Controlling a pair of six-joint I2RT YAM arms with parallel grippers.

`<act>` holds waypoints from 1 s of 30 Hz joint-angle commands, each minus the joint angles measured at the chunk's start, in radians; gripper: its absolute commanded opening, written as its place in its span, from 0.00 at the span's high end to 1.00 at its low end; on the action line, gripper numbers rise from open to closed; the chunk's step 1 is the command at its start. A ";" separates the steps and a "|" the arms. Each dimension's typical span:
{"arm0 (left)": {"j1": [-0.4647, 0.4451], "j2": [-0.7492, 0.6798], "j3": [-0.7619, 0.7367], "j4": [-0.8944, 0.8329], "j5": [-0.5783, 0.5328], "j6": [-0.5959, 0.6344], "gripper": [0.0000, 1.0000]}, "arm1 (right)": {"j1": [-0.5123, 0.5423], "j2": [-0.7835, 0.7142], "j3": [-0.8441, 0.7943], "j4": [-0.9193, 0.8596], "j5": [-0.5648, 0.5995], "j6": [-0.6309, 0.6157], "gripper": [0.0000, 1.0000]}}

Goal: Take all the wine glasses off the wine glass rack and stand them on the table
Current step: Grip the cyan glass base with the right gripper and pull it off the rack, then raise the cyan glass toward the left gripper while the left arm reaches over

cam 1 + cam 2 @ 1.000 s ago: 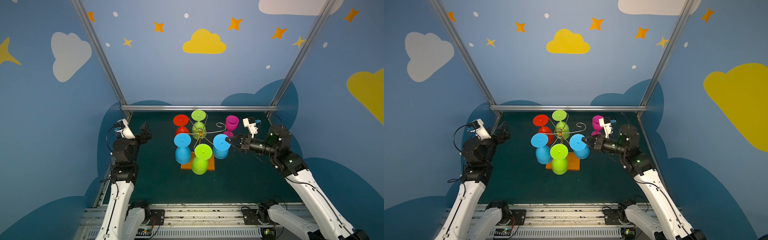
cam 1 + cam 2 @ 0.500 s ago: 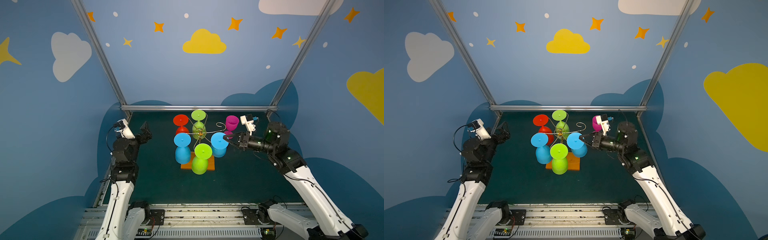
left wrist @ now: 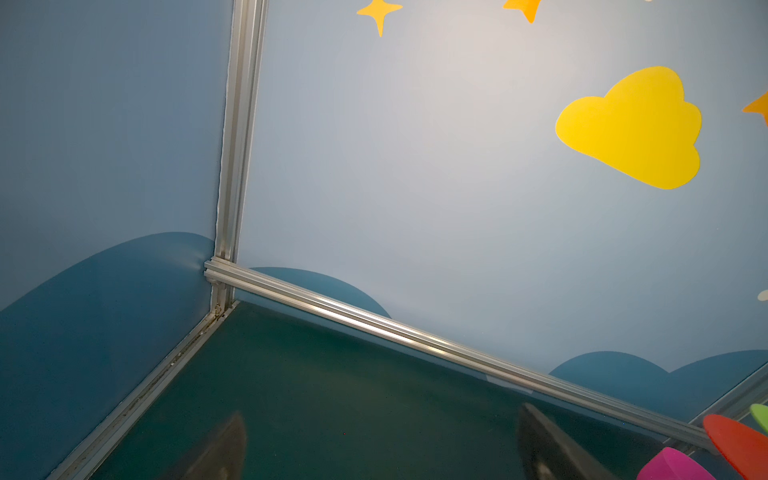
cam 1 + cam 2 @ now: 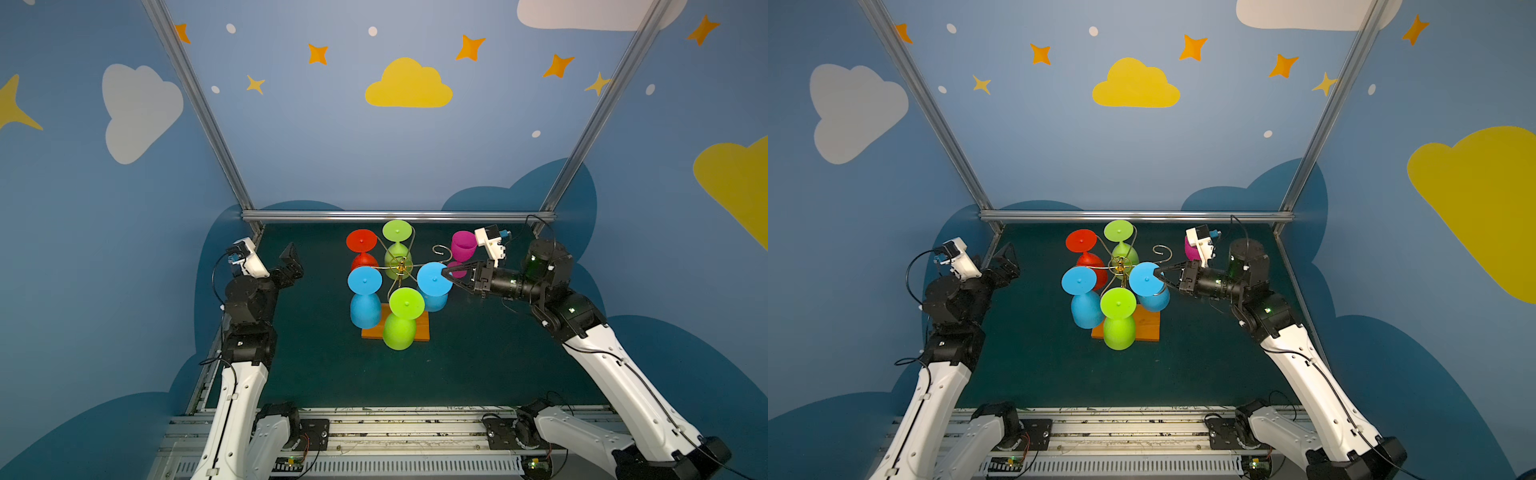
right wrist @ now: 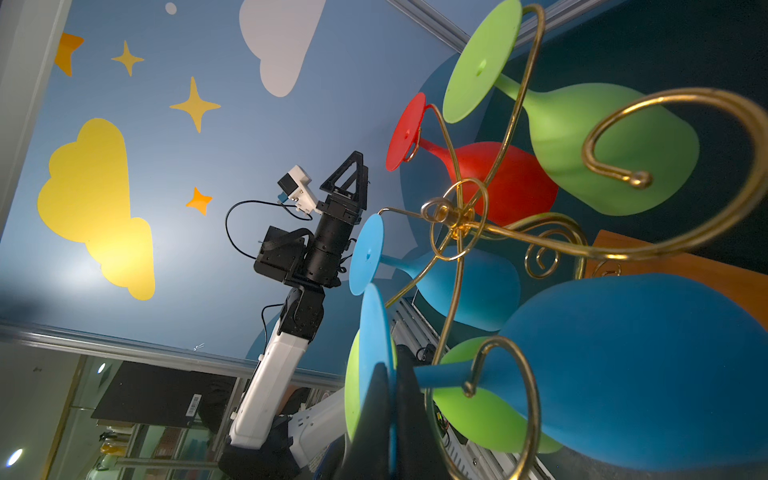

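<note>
Your right gripper (image 4: 446, 274) is pinching the rim of the round foot of the matte blue plastic wine glass (image 4: 432, 282). It hangs on the right side of the thin gold wire wine glass rack (image 4: 401, 266), foot up, bowl down, long axis roughly upright. A lime-green glass (image 4: 401, 320) hangs just beside it in front, and a magenta glass (image 4: 463, 245) stands near behind your gripper. Bare dark green mat (image 4: 478, 353) lies open rightward. Your left gripper (image 4: 291, 262) is spread wide, well apart.
</note>
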 commanded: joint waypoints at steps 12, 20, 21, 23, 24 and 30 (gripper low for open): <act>0.005 -0.016 -0.005 0.000 0.002 0.004 0.01 | -0.005 0.050 0.016 0.107 0.075 -0.012 1.00; 0.006 -0.019 -0.004 0.000 0.000 0.006 0.01 | -0.062 0.015 -0.032 0.116 0.093 0.012 1.00; 0.006 -0.019 -0.004 0.000 0.000 0.006 0.01 | -0.068 0.009 -0.038 0.116 0.092 0.014 1.00; 0.007 -0.019 -0.004 0.000 0.000 0.006 0.01 | -0.087 -0.007 -0.052 0.112 0.086 0.017 1.00; 0.006 -0.019 -0.005 0.000 -0.001 0.008 0.01 | -0.095 -0.014 -0.057 0.105 0.086 0.017 1.00; 0.006 -0.021 -0.002 0.003 0.007 -0.001 0.01 | -0.157 -0.099 -0.086 0.024 0.083 -0.010 1.00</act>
